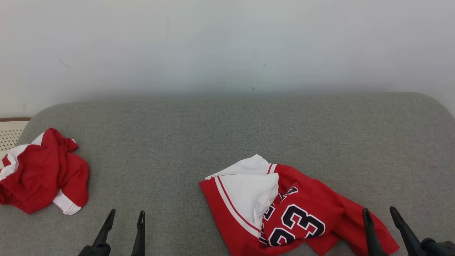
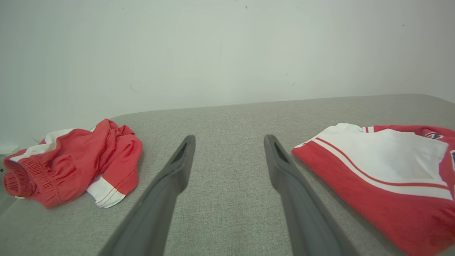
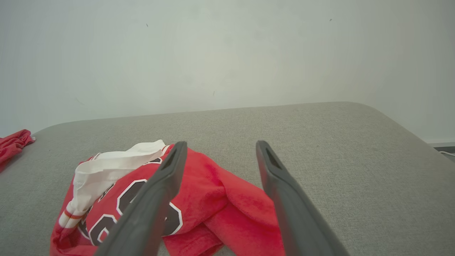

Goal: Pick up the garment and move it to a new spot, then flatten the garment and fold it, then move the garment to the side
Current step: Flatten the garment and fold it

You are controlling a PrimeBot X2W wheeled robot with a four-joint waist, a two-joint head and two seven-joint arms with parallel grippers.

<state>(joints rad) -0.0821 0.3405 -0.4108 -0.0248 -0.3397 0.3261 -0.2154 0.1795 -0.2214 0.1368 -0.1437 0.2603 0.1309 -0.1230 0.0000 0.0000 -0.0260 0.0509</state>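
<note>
1. Jersey (image 1: 302, 213) front and centre: red, with white side panels and a dark 23, lying crumpled on the near part of the grey fabric-covered desk (image 1: 227, 128), a white flap turned over its left half
2. Over on the robot's right, the right pincer (image 1: 379, 209) is spread wide with nothing between its fingers; in the head view its inner finger overlaps the jersey's right-hand edge, and whether it touches the cloth I cannot tell
3. From the right wrist view, that right pincer (image 3: 221, 144) points over the rumpled red end of the jersey (image 3: 213, 202), with bare grey desk beyond its tips
4. Left pincer (image 1: 127, 212) is low on the left, fingers also wide apart and holding nothing, over bare desk between the two garments
5. The left wrist view confirms it: left pincer (image 2: 230, 138) gaping, jersey (image 2: 373, 167) off to its right, clear of the fingers
6. Far left, a second red and white garment, shorts (image 1: 42, 170) with an elastic waistband (image 2: 16, 177), is bunched at the desk's edge, well apart from the jersey
7. Behind it all, a plain pale wall (image 1: 227, 42)
</note>
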